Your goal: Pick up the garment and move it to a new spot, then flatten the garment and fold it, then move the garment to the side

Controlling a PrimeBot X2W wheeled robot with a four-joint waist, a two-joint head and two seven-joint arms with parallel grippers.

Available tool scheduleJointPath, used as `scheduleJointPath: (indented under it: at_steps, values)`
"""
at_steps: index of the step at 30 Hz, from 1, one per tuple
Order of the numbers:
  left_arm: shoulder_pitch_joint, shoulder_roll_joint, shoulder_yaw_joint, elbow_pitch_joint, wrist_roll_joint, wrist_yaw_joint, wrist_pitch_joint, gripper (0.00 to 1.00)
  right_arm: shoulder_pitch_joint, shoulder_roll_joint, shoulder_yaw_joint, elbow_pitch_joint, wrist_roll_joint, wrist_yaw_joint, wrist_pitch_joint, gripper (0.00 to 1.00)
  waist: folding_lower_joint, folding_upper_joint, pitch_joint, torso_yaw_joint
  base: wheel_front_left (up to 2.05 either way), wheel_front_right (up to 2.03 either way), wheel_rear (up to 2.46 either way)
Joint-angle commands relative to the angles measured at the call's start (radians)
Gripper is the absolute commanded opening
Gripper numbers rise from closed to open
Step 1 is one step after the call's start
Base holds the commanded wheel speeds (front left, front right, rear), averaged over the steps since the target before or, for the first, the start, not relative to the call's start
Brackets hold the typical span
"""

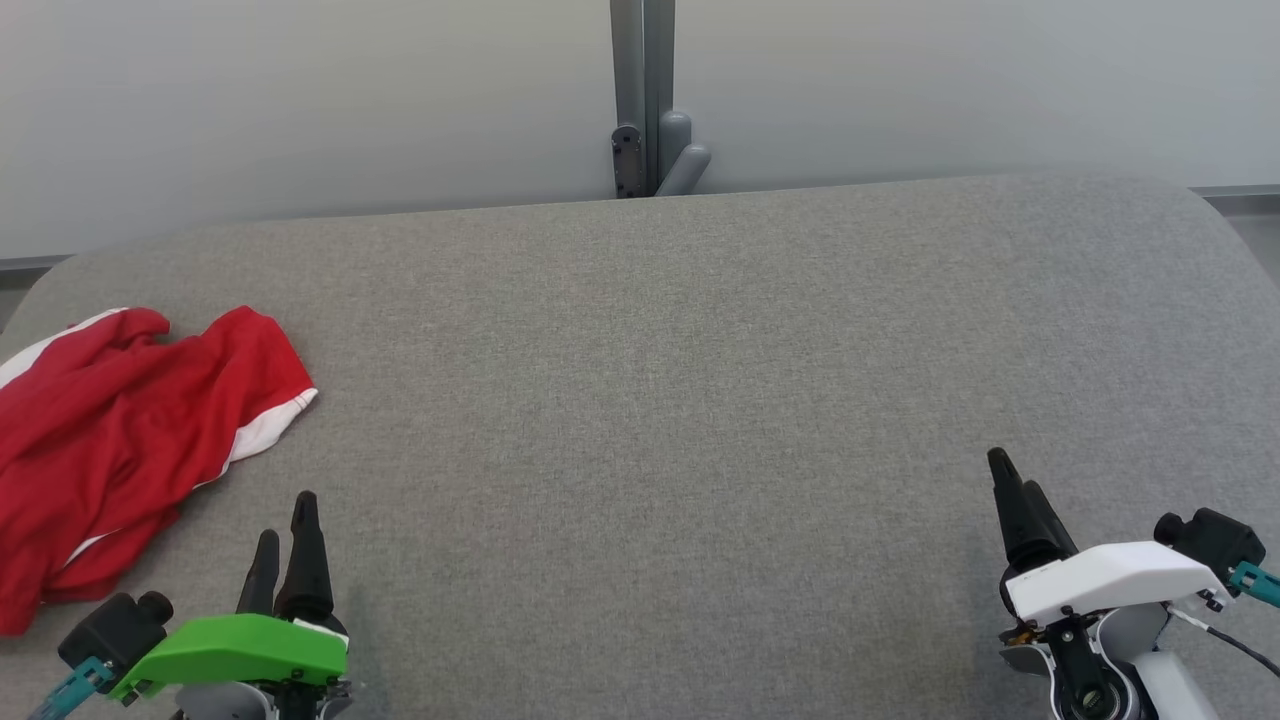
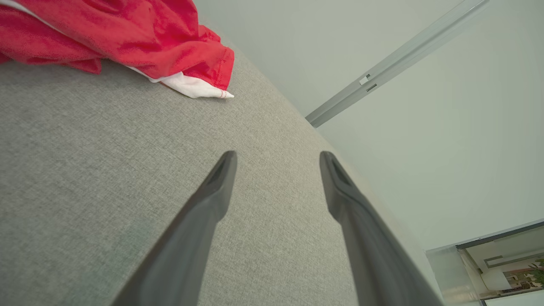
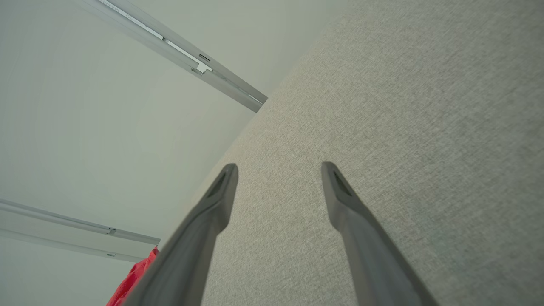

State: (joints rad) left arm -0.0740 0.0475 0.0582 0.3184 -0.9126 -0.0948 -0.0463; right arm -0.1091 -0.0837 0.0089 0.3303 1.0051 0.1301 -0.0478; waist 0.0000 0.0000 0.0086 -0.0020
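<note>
Over left, a red garment (image 1: 120, 440) with white edges lies bunched on the grey worktop (image 1: 650, 400); left end effector (image 1: 286, 516) and right end effector (image 1: 1013, 471) are wide open, empty.

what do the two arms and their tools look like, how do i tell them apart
Both tools have two long, dark, tapered fingers. The left tool wears a bright green cover; the right tool a white cover with a thin black cable. Each carries a black block with a teal plug.
</note>
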Motion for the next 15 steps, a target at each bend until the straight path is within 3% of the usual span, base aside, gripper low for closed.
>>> scheduleJointPath:
  at_steps: [1, 15]
  values:
    - [-0.005, 0.013, -0.004, -0.010, 0.048, 0.007, -0.012, 1.00, -0.028, -0.012, 0.001, -0.008, -0.043, 0.000, -0.015, 1.00, 0.0000, 0.0000, 0.000, 0.001, 0.00, 0.00, 0.00]
    - [0.005, 0.022, -0.015, -0.007, 0.234, 0.039, -0.059, 1.00, -0.028, -0.011, -0.008, -0.013, -0.242, 0.001, -0.060, 1.00, 0.0000, 0.0000, 0.003, 0.002, 0.00, 0.00, 0.00]
